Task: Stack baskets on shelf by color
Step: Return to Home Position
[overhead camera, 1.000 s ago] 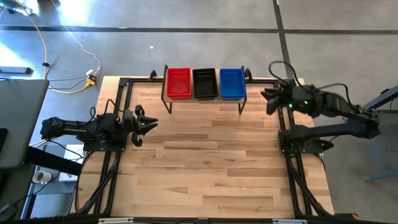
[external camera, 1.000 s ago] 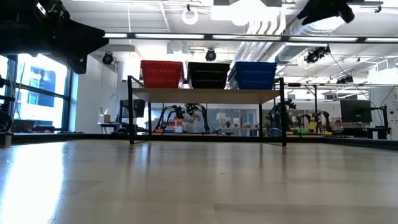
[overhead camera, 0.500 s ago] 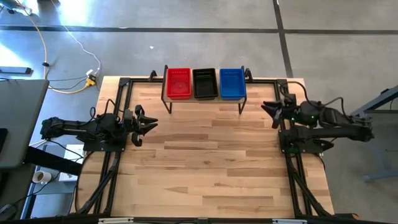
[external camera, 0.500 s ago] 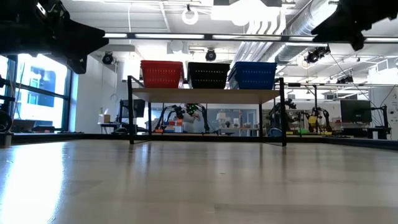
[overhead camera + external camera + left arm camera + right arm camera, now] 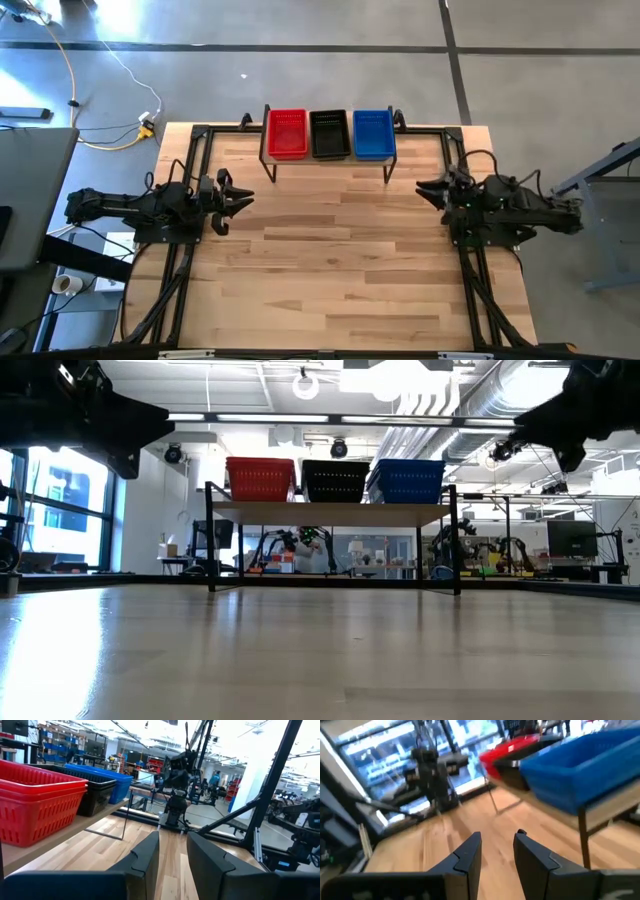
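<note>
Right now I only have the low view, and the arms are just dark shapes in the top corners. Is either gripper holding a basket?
Observer: No. The left wrist view shows the left gripper open and empty.
Operator: And the right one?
Observer: The right gripper is open and empty too, pointing across the table, with the blue baskets on the shelf off to one side.
Operator: Where do the arms sit over the table?
Observer: From above, the left gripper is at the left edge of the table and the right gripper is at its right edge, both apart from the shelf.
</note>
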Tool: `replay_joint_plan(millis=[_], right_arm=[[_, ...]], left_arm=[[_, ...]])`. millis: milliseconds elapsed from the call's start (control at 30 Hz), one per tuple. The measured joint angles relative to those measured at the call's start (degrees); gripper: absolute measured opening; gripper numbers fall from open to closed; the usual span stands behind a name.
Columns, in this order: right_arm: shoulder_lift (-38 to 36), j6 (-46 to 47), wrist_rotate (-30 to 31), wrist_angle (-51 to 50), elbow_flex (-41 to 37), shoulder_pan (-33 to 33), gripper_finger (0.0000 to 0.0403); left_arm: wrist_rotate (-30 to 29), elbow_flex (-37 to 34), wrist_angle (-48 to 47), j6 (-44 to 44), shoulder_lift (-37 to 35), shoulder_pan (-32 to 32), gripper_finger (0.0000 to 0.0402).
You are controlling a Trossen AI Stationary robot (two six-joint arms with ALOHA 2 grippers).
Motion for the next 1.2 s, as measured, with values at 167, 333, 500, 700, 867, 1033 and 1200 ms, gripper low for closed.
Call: replay_joint_plan(millis=[167, 333, 500, 700, 867, 1033, 1200], right_arm=[[0.48, -1.06, -4.66, 0.74, -2.48, 0.02, 0.0101], [0.1, -0.56, -6.82, 6.2, -6.01, 0.05, 0.0101], [0.12, -1.05, -8.82, 12.05, -10.55, 0.07, 0.0101], [0.1, -1.31, -12.05, 17.42, -14.72, 0.07, 0.0101], [0.18, -2.28, -14.45, 22.79, -16.74, 0.13, 0.0101], [0.32, -3.74, -14.48, 23.16, -16.84, 0.15, 0.0101], [0.34, -2.91, -14.18, 22.95, -16.83, 0.15, 0.0101]], left_arm=[[0.01, 0.02, -0.24, 0.01, 0.0, 0.02, 0.009], [0.2, 0.02, -0.24, 0.02, 0.0, 0.02, 0.009], [0.35, 0.02, -0.22, 0.0, 0.01, 0.02, 0.009], [0.35, 0.02, -0.22, 0.0, 0.0, 0.02, 0.009], [0.35, 0.02, -0.22, 0.0, 0.0, 0.02, 0.009], [0.37, 0.02, -0.22, 0.0, 0.01, 0.02, 0.009], [0.37, 0.02, -0.22, 0.0, 0.01, 0.02, 0.009]])
